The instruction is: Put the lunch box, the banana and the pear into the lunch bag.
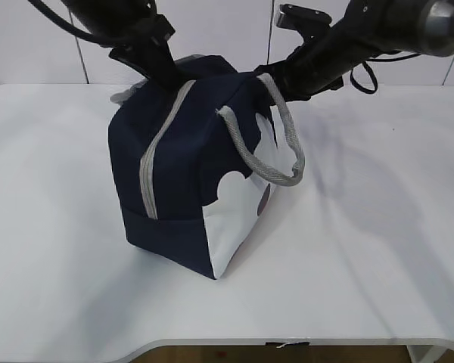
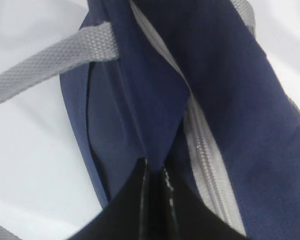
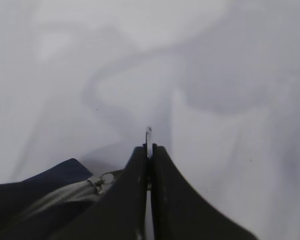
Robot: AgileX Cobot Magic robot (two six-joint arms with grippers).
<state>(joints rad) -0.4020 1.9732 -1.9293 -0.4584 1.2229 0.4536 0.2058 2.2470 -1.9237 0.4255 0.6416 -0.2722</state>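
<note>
Nearest us, the white surface (image 1: pixel 53 249) runs across the front edge of the exterior view, and on it, a little left of centre, stands the lunch bag (image 1: pixel 181 174). It is navy blue with a white side panel facing right and front. Its long axis runs from the near corner away toward the back wall, and the grey zipper (image 1: pixel 155 151) follows that line over the top and down the near end, closed along the stretch we can see.

At the left, the left gripper (image 2: pixel 154 167) comes down onto the far top of the bag. In the left wrist view its jaws are clenched together on a fold of blue fabric just beside the zipper, with a grey handle strap (image 2: pixel 50 60) crossing at upper left.

Further right, the other grey handle (image 1: pixel 284 144) loops off the bag's right side and hangs over the white panel.

At the right, the right gripper (image 3: pixel 149 150) reaches the bag's far right top. Its jaws are clenched on a thin metal tab, with the zipper end close at their left.
</note>
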